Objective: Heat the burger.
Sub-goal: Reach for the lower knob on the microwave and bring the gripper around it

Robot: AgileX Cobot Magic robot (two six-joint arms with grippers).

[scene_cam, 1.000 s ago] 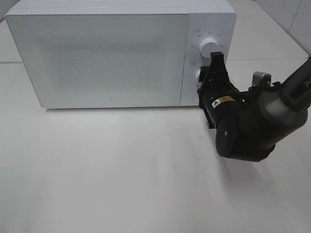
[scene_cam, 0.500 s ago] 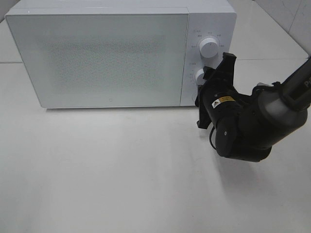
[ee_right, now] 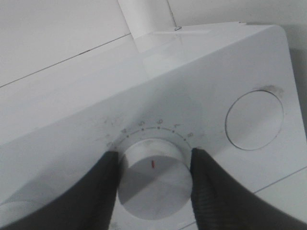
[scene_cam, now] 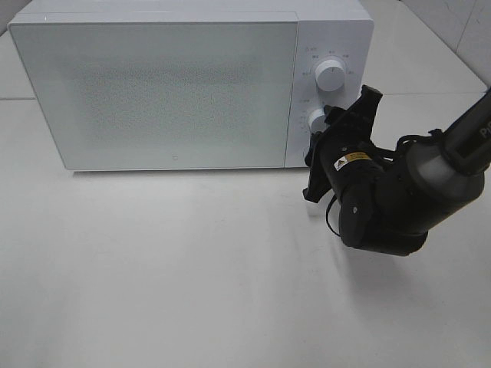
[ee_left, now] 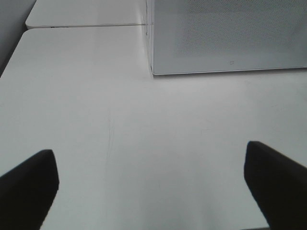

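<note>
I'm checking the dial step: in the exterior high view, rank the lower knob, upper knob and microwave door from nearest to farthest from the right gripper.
1. lower knob: between the fingers of the right gripper, on the control panel.
2. upper knob: higher on the same panel.
3. microwave door: left of the panel, farthest.

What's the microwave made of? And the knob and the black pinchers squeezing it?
The microwave looks like smooth white plastic or painted metal, shiny. Its door seems glassy, with a fine dotted screen. The knob looks like matte white plastic with a red mark. The fingers of the right gripper look like dull black plastic or rubber.
</note>
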